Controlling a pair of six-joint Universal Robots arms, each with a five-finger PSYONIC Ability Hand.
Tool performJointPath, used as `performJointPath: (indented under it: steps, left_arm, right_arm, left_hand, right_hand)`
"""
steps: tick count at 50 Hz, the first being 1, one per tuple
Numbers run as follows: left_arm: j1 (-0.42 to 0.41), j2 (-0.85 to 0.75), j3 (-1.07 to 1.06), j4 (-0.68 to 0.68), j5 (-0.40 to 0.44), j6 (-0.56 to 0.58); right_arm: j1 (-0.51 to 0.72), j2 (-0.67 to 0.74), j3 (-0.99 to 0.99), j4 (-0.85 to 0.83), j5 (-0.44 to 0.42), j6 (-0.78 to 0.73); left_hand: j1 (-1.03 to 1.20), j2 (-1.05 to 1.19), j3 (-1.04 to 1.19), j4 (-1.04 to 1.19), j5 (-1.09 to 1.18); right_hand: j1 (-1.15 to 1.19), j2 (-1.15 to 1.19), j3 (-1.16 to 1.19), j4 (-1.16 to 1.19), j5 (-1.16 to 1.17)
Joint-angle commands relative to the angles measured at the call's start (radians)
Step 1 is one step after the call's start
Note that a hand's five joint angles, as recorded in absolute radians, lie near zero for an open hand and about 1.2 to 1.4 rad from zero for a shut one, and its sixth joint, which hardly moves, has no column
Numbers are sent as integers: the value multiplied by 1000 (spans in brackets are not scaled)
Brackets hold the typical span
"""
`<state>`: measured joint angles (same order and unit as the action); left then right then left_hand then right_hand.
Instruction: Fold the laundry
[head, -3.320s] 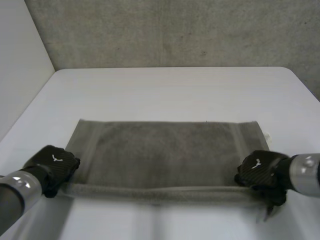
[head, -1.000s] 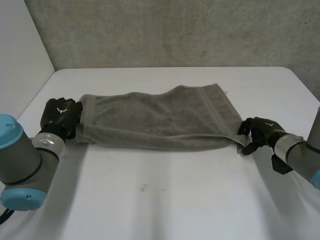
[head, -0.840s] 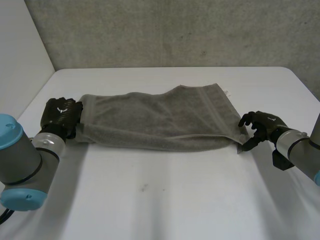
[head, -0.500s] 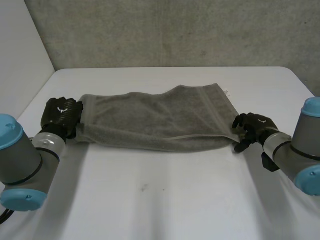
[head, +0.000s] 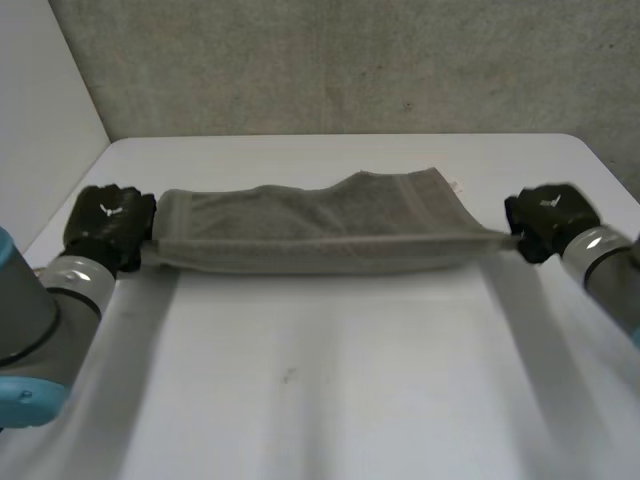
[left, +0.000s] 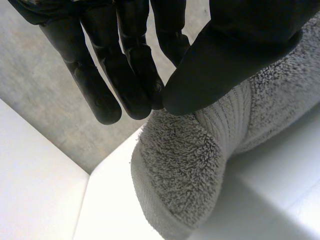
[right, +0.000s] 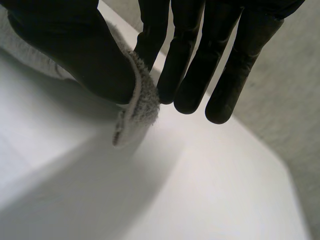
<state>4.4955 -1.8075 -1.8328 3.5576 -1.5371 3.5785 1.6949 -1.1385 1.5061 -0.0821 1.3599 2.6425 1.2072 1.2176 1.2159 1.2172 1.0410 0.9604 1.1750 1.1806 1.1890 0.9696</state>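
Observation:
A grey towel (head: 320, 230) hangs stretched across the middle of the white table (head: 330, 380), folded lengthwise and pulled taut between both hands. My left hand (head: 107, 222) holds its left end; in the left wrist view the thumb (left: 235, 55) pinches the thick towel (left: 185, 170) against the fingers. My right hand (head: 548, 218) holds the right end; in the right wrist view the thumb (right: 75, 45) presses a towel corner (right: 137, 107) against the fingers (right: 190, 55). The towel's far right part (head: 400, 195) rises higher than its left.
A grey wall (head: 340, 60) stands behind the table's far edge. A white side panel (head: 35, 110) closes off the left. The near half of the table is bare.
My right hand closed on the towel's right corner and pulled it right and upward. The left hand lifted its end. The towel went from lying slack on the table to taut.

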Motion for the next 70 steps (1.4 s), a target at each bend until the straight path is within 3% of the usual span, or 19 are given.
performJointPath:
  steps: [1,3,8,14,22,24,28,31,34,36,37,39,40,41,44,49,53,60,70]
  left_arm:
    - [-24,201,82,-167,2,-4]
    - [-35,289,121,-230,0,-3]
    - [-36,329,153,-437,2,16]
    - [-39,297,135,-513,3,65]
    - [-44,25,162,-413,2,108]
    - [-48,-118,254,-385,2,117]
    - [-53,-239,379,-378,2,126]
    - [-59,-343,635,-350,2,125]
    - [-62,-355,738,-321,0,117]
    - [-81,-361,921,-228,-1,100]
    - [-81,-362,922,-227,-1,100]
    - [-102,-345,1039,-96,-11,42]
    - [-102,-345,1040,-95,-11,42]
    - [-111,-317,1055,-32,-17,2]
    - [-113,-251,1040,61,-34,-84]
    - [-108,-208,930,86,-63,-144]
    - [-107,-199,827,89,-66,-147]
    - [-104,-219,545,144,-49,-148]
    - [-104,-299,269,265,3,-138]
  right_arm:
    - [-15,-271,-108,162,-22,-76]
    - [-17,-354,-182,275,-39,-94]
    - [-40,-368,-271,511,-61,-249]
    - [-27,-306,-261,568,-39,-363]
    - [0,-61,-282,565,4,-374]
    - [37,50,-341,565,66,-398]
    - [81,129,-429,558,119,-426]
    - [107,195,-629,446,153,-412]
    - [109,201,-698,371,154,-400]
    - [109,188,-802,162,157,-343]
    - [109,187,-802,160,157,-343]
    - [109,114,-810,-90,160,-274]
    - [109,114,-810,-91,160,-274]
    - [106,70,-782,-199,163,-251]
    - [101,-2,-704,-341,160,-225]
    - [103,-41,-601,-343,134,-219]
    - [101,-41,-515,-335,97,-214]
    - [80,-29,-263,-331,-47,-190]
    - [68,86,-11,-234,-73,-202]
  left_hand:
    - [189,179,180,179,181]
    - [189,179,180,179,181]
    - [189,179,180,179,181]
    - [189,179,180,179,181]
    - [189,179,180,179,181]
    - [189,179,180,179,181]
    - [189,179,180,179,181]
    - [189,179,180,179,181]
    - [189,179,180,179,181]
    - [189,179,180,179,181]
    - [189,179,180,179,181]
    - [189,179,180,179,181]
    - [189,179,180,179,181]
    - [189,179,180,179,181]
    - [189,179,180,179,181]
    - [189,179,180,179,181]
    - [189,179,180,179,181]
    - [189,179,180,179,181]
    - [189,179,180,179,181]
  right_hand:
    - [436,221,216,207,252]
    - [436,221,216,207,252]
    - [436,221,216,207,252]
    - [436,221,216,207,252]
    - [436,221,216,207,252]
    - [436,221,216,207,252]
    - [436,221,216,207,252]
    - [436,221,216,207,252]
    - [436,221,216,207,252]
    - [436,221,216,207,252]
    - [436,221,216,207,252]
    - [436,221,216,207,252]
    - [436,221,216,207,252]
    - [436,221,216,207,252]
    - [436,221,216,207,252]
    - [436,221,216,207,252]
    - [436,221,216,207,252]
    - [436,221,216,207,252]
    - [436,221,216,207,252]
